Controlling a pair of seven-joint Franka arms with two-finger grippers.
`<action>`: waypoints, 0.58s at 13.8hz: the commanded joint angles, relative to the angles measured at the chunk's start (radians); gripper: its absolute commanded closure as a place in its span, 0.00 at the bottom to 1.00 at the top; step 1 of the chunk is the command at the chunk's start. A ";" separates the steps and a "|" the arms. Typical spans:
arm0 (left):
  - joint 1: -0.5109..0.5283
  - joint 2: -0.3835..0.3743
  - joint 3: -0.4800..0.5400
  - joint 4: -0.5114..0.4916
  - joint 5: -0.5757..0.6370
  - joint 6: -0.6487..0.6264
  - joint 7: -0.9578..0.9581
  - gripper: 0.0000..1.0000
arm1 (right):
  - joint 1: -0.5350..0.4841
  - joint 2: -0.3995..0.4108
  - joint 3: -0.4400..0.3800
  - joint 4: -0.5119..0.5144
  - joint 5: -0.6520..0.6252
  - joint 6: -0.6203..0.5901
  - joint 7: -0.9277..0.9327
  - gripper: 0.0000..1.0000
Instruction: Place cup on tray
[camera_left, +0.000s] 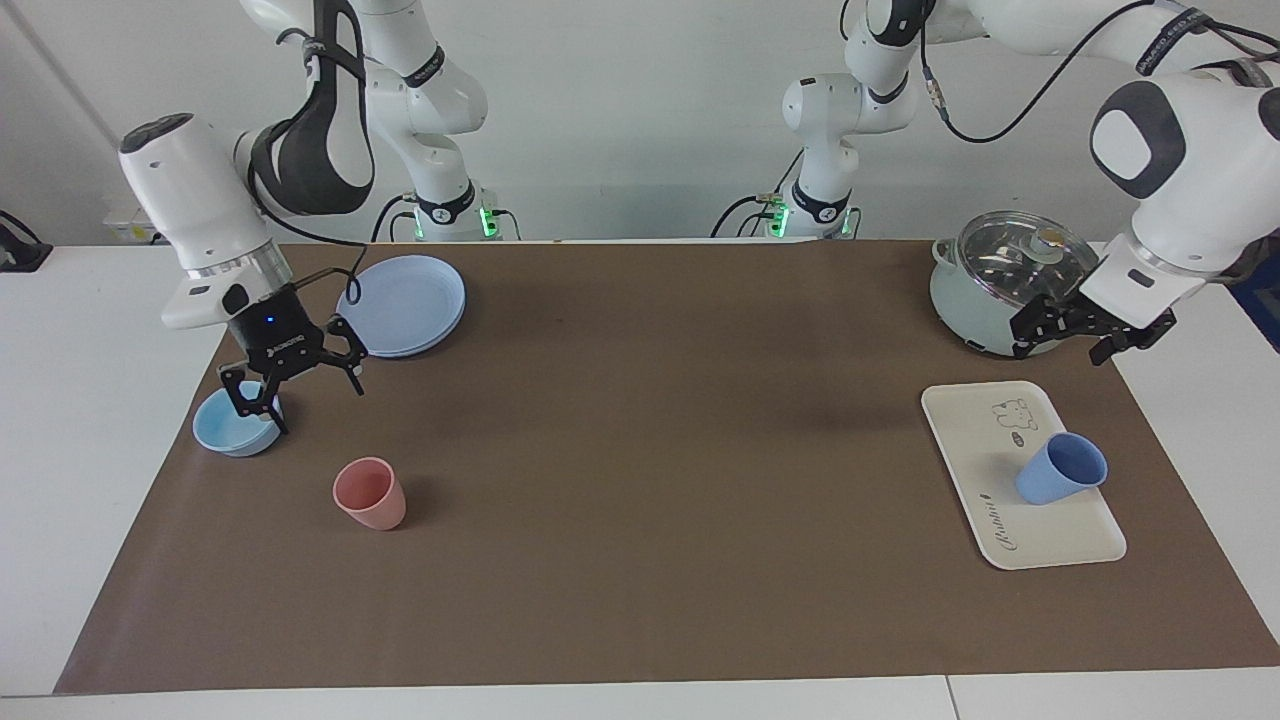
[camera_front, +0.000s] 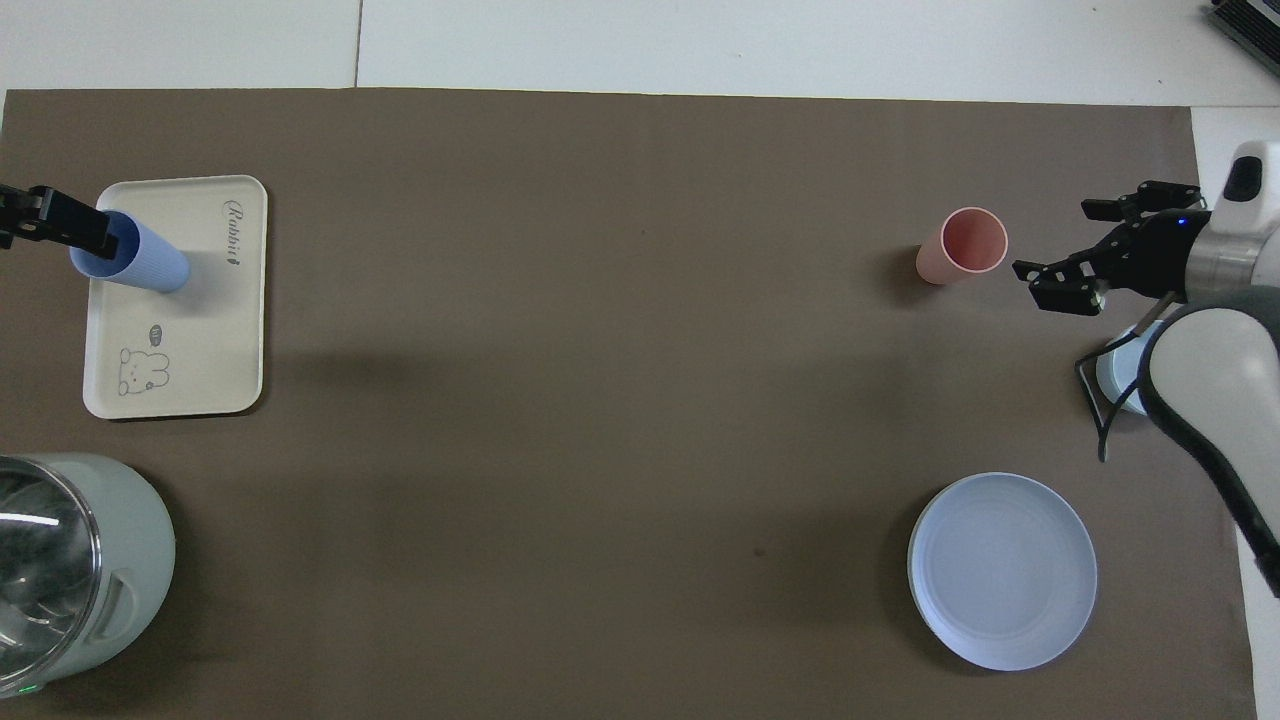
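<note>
Facing view, left gripper (camera_left: 1075, 338): jaws are standing wide apart and gripping nothing; it is hanging in the air over the tray (camera_left: 975, 450).
Right gripper (camera_left: 295, 385): jaws are spread wide and holding nothing; it is hovering near the pink cup.
Cup (camera_left: 1060, 468): it is standing on the tray, mouth up, near the tray's edge toward the left arm's end of the table, free of both grippers.
Tray: it is lying flat on the brown mat (camera_left: 650, 450), farther from the robots than the pot.
Pink cup (camera_left: 370, 493): it is standing upright on the mat, farther from the robots than the bowl.
</note>
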 joint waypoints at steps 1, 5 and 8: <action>-0.042 -0.105 0.003 -0.067 0.037 -0.030 -0.079 0.00 | 0.043 -0.042 0.008 0.003 -0.200 -0.113 0.327 0.00; -0.036 -0.185 0.003 -0.163 0.034 -0.018 -0.086 0.00 | 0.111 -0.067 0.006 0.020 -0.247 -0.261 0.720 0.00; -0.030 -0.193 0.006 -0.177 0.027 -0.009 -0.084 0.00 | 0.111 -0.090 0.002 0.104 -0.233 -0.451 0.866 0.00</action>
